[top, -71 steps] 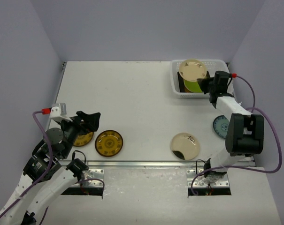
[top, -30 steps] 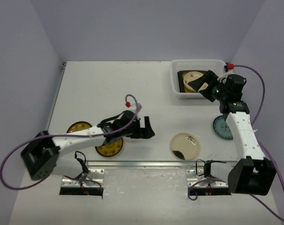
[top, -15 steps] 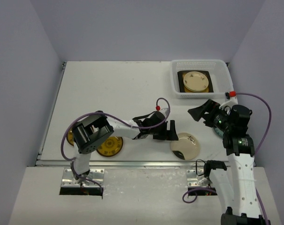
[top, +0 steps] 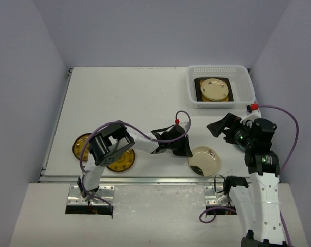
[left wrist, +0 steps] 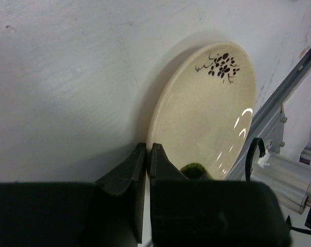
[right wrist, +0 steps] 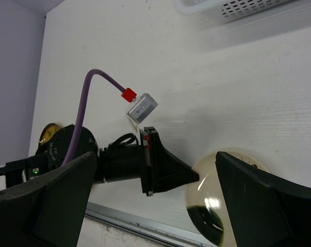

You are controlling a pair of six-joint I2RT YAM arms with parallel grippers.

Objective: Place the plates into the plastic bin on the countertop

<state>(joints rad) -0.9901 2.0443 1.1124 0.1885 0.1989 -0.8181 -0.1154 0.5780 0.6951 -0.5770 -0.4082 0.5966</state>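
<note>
A cream plate with dark blotches [top: 205, 161] [left wrist: 206, 113] [right wrist: 224, 193] lies near the front of the countertop [top: 124, 103]. My left gripper [top: 189, 150] [left wrist: 146, 153] is shut on its left rim, one finger inside the dish and one outside. My right gripper [top: 221, 126] [right wrist: 156, 159] hangs open above the countertop, just right of and beyond that plate, holding nothing. The plastic bin [top: 192, 88] [right wrist: 237, 7] stands at the back right; inside it a round cream plate [top: 214, 89] rests on a dark square plate [top: 200, 82].
Two round brown-gold plates lie at the front left, one [top: 81, 145] by the left arm's elbow, the other [top: 122, 161] partly under that arm. A metal rail [top: 145, 180] [left wrist: 278, 103] runs along the front edge, close to the cream plate.
My left gripper reached right to the cream plate and closed on its rim. My right gripper opened and drew back from the bin toward the front right.
</note>
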